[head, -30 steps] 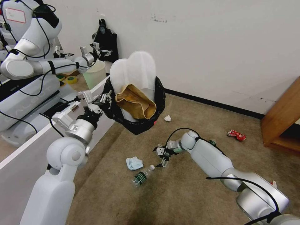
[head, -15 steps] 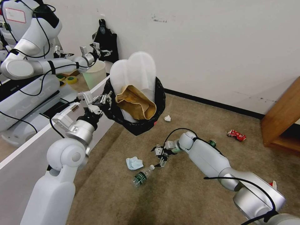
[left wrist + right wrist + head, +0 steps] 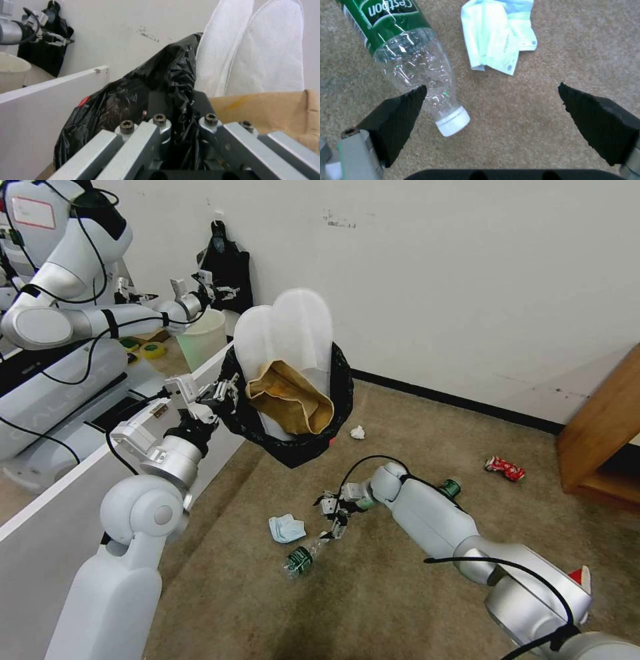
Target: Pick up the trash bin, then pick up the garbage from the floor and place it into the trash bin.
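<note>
While the small round red trash bin (image 3: pixel 293 433), lined with crinkly black plastic, is held aloft by the left gripper (image 3: pixel 227 395) clamped on its rim, flat white slippers (image 3: pixel 287 337) and a brown paper bag (image 3: pixel 290 400) are already inside. The right gripper (image 3: pixel 332 517), jaws apart, is poised over a clear green-labelled bottle (image 3: pixel 303 555) on the beige carpet (image 3: pixel 400 607); a pale blue mask (image 3: pixel 287 528), white paper wad (image 3: pixel 358 432) and crushed red can (image 3: pixel 505 468) remain uncollected.

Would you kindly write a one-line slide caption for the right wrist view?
Open right gripper hovers above the carpet, one pad beside a clear green-labelled bottle, a pale blue mask beyond.
</note>
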